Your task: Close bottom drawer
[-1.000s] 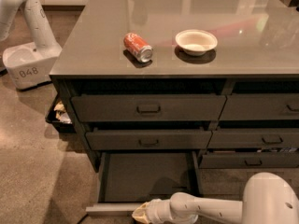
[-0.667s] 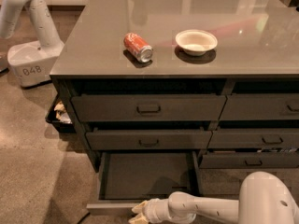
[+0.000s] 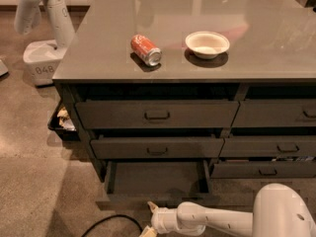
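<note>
The bottom drawer [image 3: 158, 179] of the left stack stands pulled out, its plain dark inside showing and its low front panel [image 3: 148, 198] near the frame's bottom. My white arm reaches in from the lower right, and my gripper [image 3: 149, 218] sits just in front of that front panel, near its middle. The handle is hidden behind the gripper.
A red soda can [image 3: 146, 49] lies on its side and a white bowl [image 3: 207, 44] stands on the grey counter top [image 3: 247, 58]. Other drawers [image 3: 157, 114] above and to the right are shut. A black cable [image 3: 106, 223] lies on the floor. Another white robot [image 3: 42, 28] stands at the left, by a dark bin [image 3: 61, 122].
The view has not shifted. The drawer's front panel lies slightly closer to the cabinet, and my gripper has stayed almost in place and opened wider.
</note>
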`<action>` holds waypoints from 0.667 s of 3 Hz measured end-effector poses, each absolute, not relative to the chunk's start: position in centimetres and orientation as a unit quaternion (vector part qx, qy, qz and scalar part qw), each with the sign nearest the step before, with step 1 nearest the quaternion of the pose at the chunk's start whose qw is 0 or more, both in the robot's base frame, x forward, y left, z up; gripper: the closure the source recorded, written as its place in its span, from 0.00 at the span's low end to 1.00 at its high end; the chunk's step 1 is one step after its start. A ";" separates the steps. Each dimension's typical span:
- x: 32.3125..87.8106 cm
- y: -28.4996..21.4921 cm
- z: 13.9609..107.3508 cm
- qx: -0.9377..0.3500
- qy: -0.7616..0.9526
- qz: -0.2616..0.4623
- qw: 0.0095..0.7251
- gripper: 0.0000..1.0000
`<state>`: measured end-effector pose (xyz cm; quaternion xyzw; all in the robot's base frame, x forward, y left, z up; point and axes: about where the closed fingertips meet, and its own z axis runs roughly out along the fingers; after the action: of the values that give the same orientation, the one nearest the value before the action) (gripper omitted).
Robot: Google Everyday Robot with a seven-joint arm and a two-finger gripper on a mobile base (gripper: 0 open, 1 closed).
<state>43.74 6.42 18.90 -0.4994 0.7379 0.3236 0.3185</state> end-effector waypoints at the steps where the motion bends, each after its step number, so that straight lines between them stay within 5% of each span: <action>1: 44.6 6.9 18.9 -0.496 0.736 0.326 0.325 0.00; 2: 45.3 7.4 18.9 -0.492 0.732 0.331 0.334 0.00</action>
<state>45.34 7.35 18.92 -0.4924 0.7324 0.3314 0.3338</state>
